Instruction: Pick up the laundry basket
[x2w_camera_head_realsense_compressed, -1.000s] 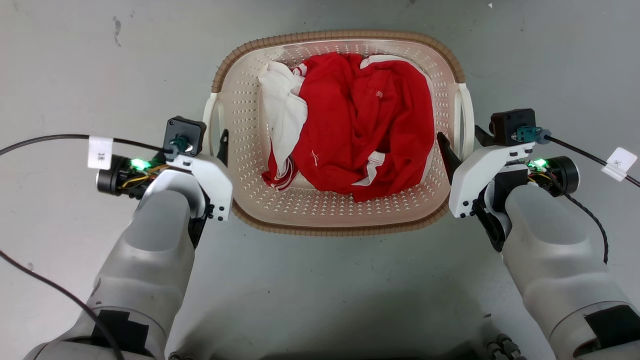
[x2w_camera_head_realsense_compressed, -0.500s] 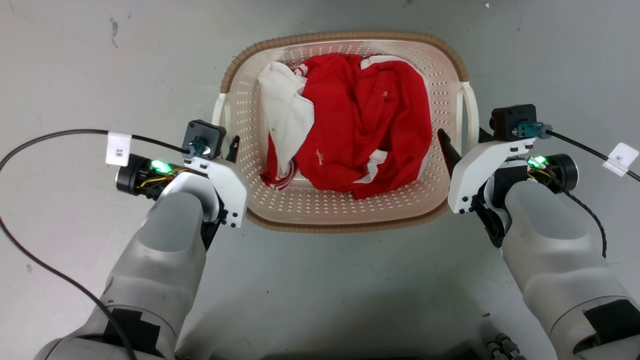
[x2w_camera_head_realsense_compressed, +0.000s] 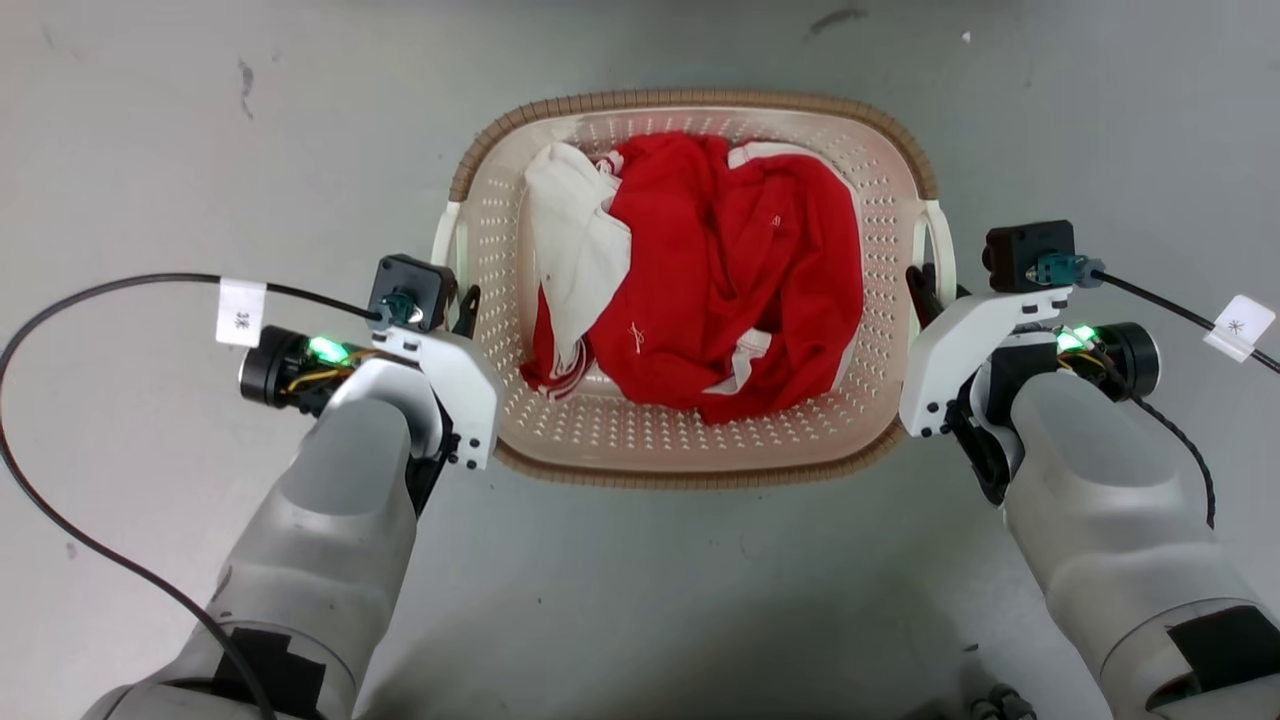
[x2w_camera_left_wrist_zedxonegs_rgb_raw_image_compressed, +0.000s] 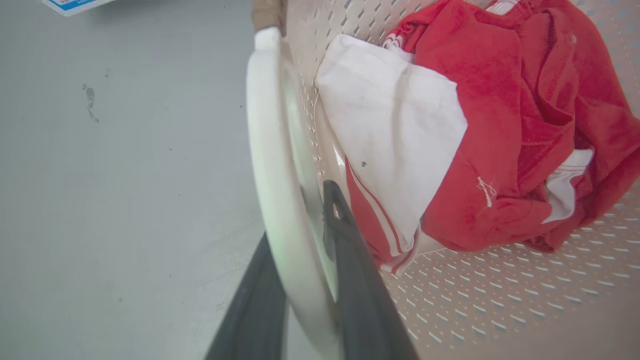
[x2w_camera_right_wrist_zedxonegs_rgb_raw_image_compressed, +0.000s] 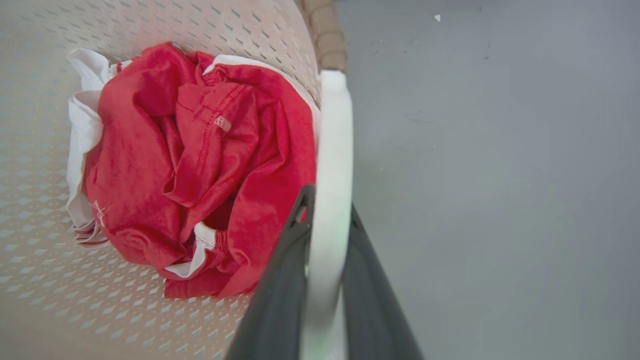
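Observation:
The laundry basket (x2w_camera_head_realsense_compressed: 700, 101), cream perforated plastic with a brown rim, is on the grey floor straight ahead, holding a red garment (x2w_camera_head_realsense_compressed: 720, 270) and a white one (x2w_camera_head_realsense_compressed: 565, 230). My left gripper (x2w_camera_head_realsense_compressed: 462, 300) is at its left white handle (x2w_camera_head_realsense_compressed: 447, 240). In the left wrist view the two dark fingers of that gripper (x2w_camera_left_wrist_zedxonegs_rgb_raw_image_compressed: 300, 215) press that handle (x2w_camera_left_wrist_zedxonegs_rgb_raw_image_compressed: 270, 150) from both sides. My right gripper (x2w_camera_head_realsense_compressed: 925, 285) is at the right white handle (x2w_camera_head_realsense_compressed: 943, 240). In the right wrist view that gripper (x2w_camera_right_wrist_zedxonegs_rgb_raw_image_compressed: 327, 202) is shut around the handle bar (x2w_camera_right_wrist_zedxonegs_rgb_raw_image_compressed: 335, 130).
Bare grey floor (x2w_camera_head_realsense_compressed: 640, 600) surrounds the basket on all sides. Black cables with white tags (x2w_camera_head_realsense_compressed: 241, 312) trail from both wrists. A blue-and-white object's corner (x2w_camera_left_wrist_zedxonegs_rgb_raw_image_compressed: 70, 4) lies on the floor at the far left of the left wrist view.
My left arm moved in toward the basket, nudging it slightly right. The right gripper's inner finger drew from inside the basket onto the handle. The head camera shifted a little.

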